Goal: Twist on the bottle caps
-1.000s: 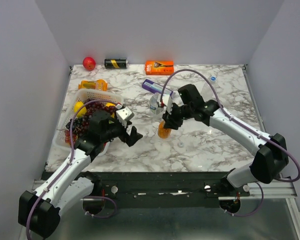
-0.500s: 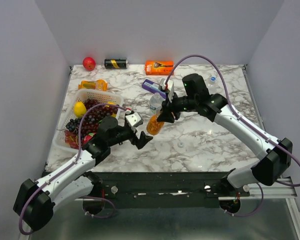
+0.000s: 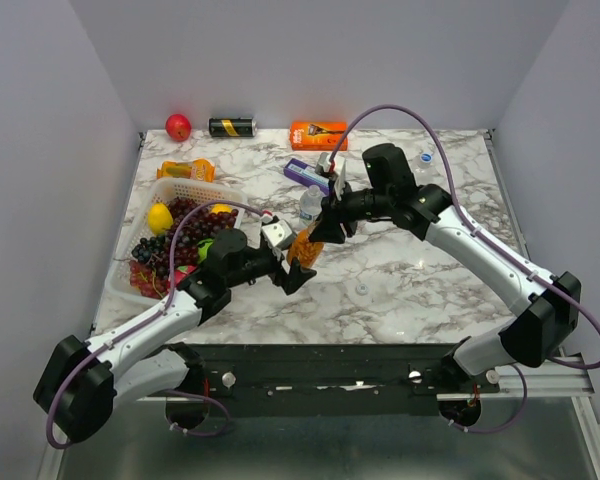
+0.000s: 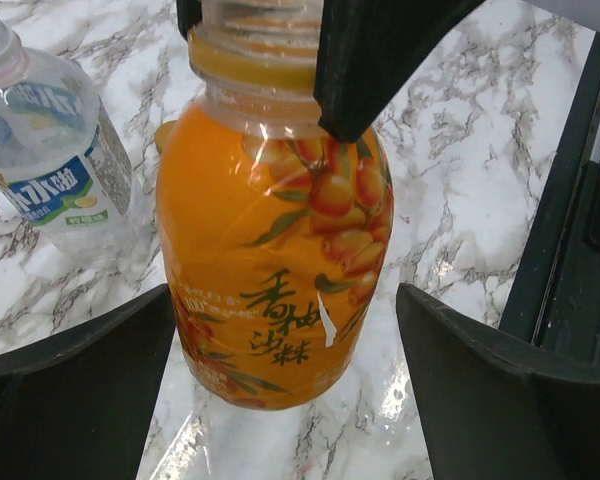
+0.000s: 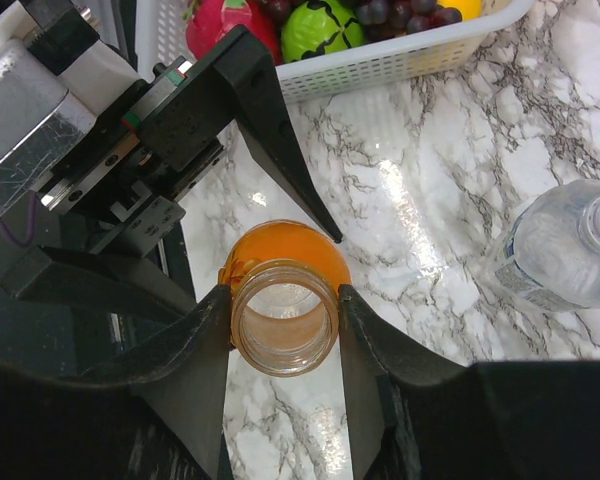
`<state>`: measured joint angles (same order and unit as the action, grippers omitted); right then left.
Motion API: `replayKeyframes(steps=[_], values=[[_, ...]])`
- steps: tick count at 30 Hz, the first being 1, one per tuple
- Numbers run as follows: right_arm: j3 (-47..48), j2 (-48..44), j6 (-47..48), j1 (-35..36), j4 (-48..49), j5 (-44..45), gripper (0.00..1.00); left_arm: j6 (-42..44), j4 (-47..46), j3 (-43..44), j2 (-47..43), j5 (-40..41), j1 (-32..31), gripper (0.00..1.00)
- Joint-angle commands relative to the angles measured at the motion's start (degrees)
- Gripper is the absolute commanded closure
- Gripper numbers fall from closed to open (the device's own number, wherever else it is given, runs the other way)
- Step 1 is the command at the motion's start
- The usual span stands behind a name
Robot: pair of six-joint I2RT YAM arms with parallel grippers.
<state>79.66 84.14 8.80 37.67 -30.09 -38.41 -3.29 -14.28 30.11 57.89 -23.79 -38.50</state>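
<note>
The short orange bottle [image 3: 305, 248] has no cap on and is tilted, held by its neck. My right gripper [image 3: 319, 231] is shut on that threaded neck [image 5: 285, 318]. My left gripper [image 3: 294, 272] is open, its jaws standing either side of the bottle's lower body [image 4: 270, 250] without touching it. A clear bottle with a pale label band [image 3: 308, 205] stands just behind, and shows in the left wrist view [image 4: 50, 150] and right wrist view [image 5: 570, 245]. A blue cap [image 3: 426, 157] lies far right. A small whitish cap [image 3: 361, 290] lies near the front. The orange cap is partly visible behind the orange bottle.
A white basket [image 3: 195, 190] of fruit sits at the left, close behind my left arm. A purple box [image 3: 302, 172], an orange box [image 3: 318, 133], a black can [image 3: 232, 127], a red fruit [image 3: 178, 126] and an orange packet [image 3: 186, 170] lie at the back.
My right gripper has lifted and tilted the orange bottle, carrying it slightly left. My left gripper has moved right and now brackets the bottle's base.
</note>
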Motion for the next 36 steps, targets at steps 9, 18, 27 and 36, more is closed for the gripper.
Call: replayKeyframes(steps=[9,18,27,36], values=[[0.6,0.9,-1.1,1.2,1.6,-1.7,0.95,-1.0,-3.4,1.5,1.5,-3.5,-0.4,0.19],[1.5,2.0,-1.4,1.9,1.8,-1.9,0.95,-2.4,-5.0,0.8,2.2,-2.3,-0.5,0.28],[8.1,-0.4,13.3,0.7,-9.6,2.5,0.46,-0.8,-1.5,0.0,0.1,-0.1,-0.4,0.6],[2.3,-0.7,38.3,-12.4,-22.2,4.9,0.34,4.6,8.8,-3.1,-10.3,5.5,-0.4,1.0]])
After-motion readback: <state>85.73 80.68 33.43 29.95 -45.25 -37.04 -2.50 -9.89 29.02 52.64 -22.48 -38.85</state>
